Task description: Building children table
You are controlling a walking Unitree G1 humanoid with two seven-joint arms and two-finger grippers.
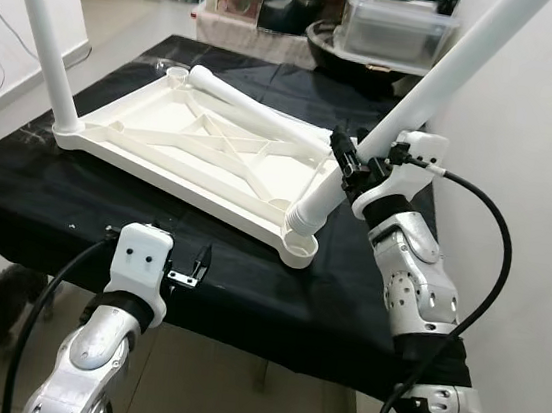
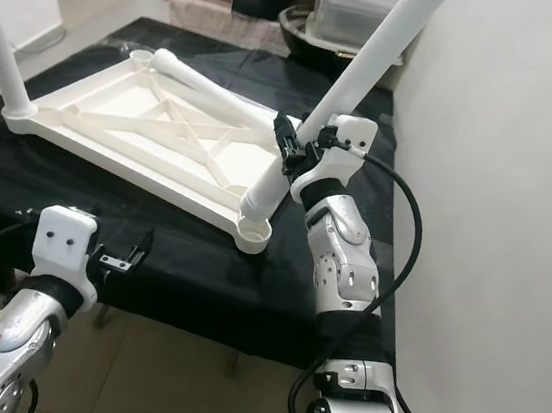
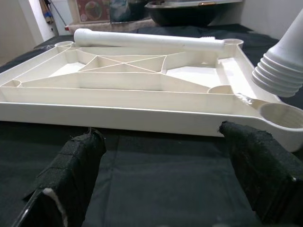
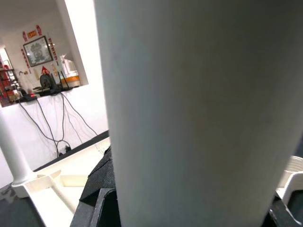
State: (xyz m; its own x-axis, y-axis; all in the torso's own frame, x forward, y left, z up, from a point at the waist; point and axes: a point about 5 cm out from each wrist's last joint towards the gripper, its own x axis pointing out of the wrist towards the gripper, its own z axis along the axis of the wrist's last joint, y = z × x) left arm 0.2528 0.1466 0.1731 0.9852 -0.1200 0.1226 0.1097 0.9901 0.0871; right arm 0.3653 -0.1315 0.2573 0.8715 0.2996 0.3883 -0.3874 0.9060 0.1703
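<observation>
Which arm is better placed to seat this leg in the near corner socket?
Right. The right gripper already grips the tilted white leg, its ribbed end just above the corner socket. The left gripper is open, off the tabletop's front edge.

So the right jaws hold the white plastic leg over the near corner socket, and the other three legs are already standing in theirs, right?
Not quite. One white plastic leg stands in a socket; another lies loose across the upturned white tabletop, as the left eye view shows. The right gripper does hold its leg over the near socket.

Right pincer (image 1: 354, 162) is raised and clamped shut, while left pincer (image 3: 161, 175) hovers low, fingers spread.
</observation>
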